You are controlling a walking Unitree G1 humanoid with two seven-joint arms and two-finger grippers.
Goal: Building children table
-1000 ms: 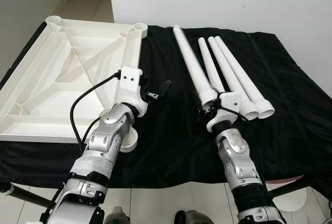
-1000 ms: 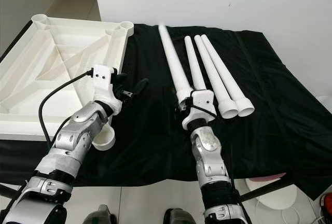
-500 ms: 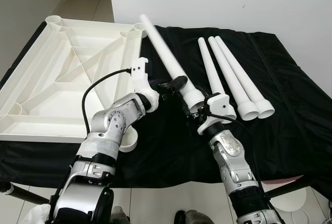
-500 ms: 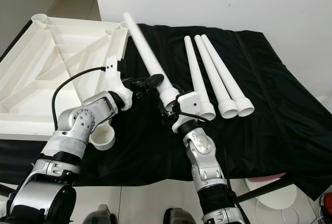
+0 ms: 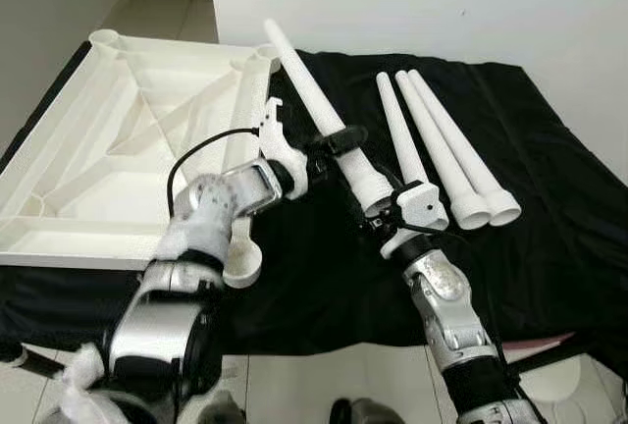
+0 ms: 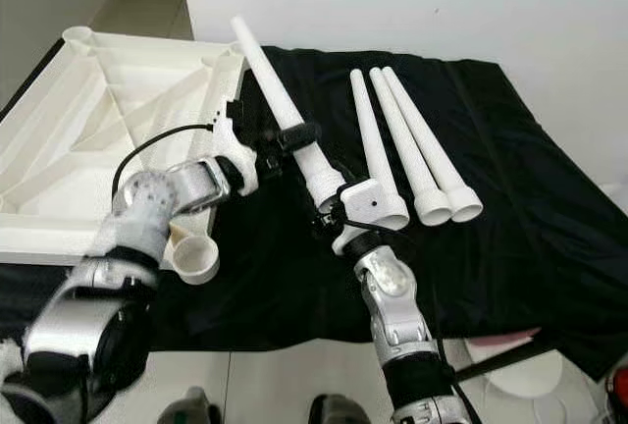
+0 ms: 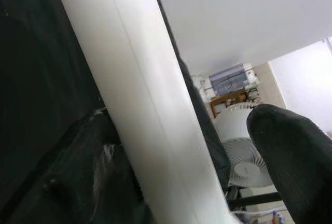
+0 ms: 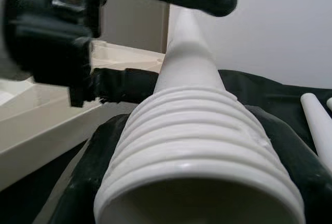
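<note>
White plastic table leg (image 5: 329, 130) was up off the black cloth (image 5: 549, 198), right gripper (image 5: 378, 216) grasping its threaded end, left gripper (image 5: 329, 144) open around mid-shaft. Next: screw it into the tabletop (image 5: 88, 149) corner socket (image 5: 266, 52).

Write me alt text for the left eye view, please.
The right gripper holds one white table leg raised at a slant over a black cloth by its threaded end, the left gripper open around the shaft. Three more legs lie to the right, the upturned white tabletop to the left.

Silver jointed arms — white wrist housings, black cable on left arm (image 5: 201, 223), black fingers (image 5: 342, 136).
</note>
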